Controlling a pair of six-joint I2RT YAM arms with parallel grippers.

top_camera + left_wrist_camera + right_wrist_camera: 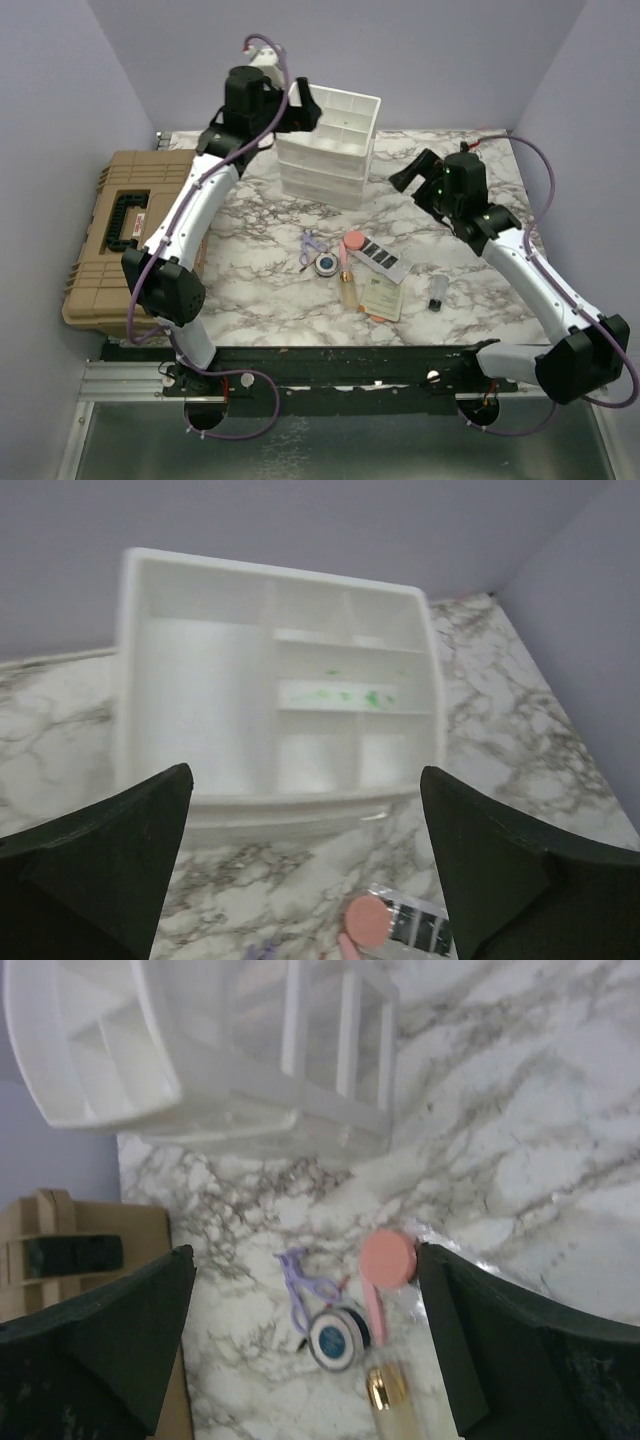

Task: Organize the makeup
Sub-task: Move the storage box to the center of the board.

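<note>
Makeup point(376, 254) lies loose mid-worktop point(250, 215) toward the near edge, seen from above: compact point(326, 264), puff point(352, 241), bottle point(349, 290), palette point(385, 259) and sachet point(381, 297), with the vial point(437, 293) apart to the right. The left gripper point(303, 108) hangs at the left corner of the organizer point(330, 165), which stands at the far edge. The right gripper point(405, 176) hovers near its right side. Left wrist view: jaws spread wide, empty, above the organizer's compartments. Right wrist view: jaws likewise spread, empty, framing puff and compact.

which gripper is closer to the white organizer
Left. The left gripper hangs just above the white organizer at its left edge; the right gripper is off to its right, apart.
</note>
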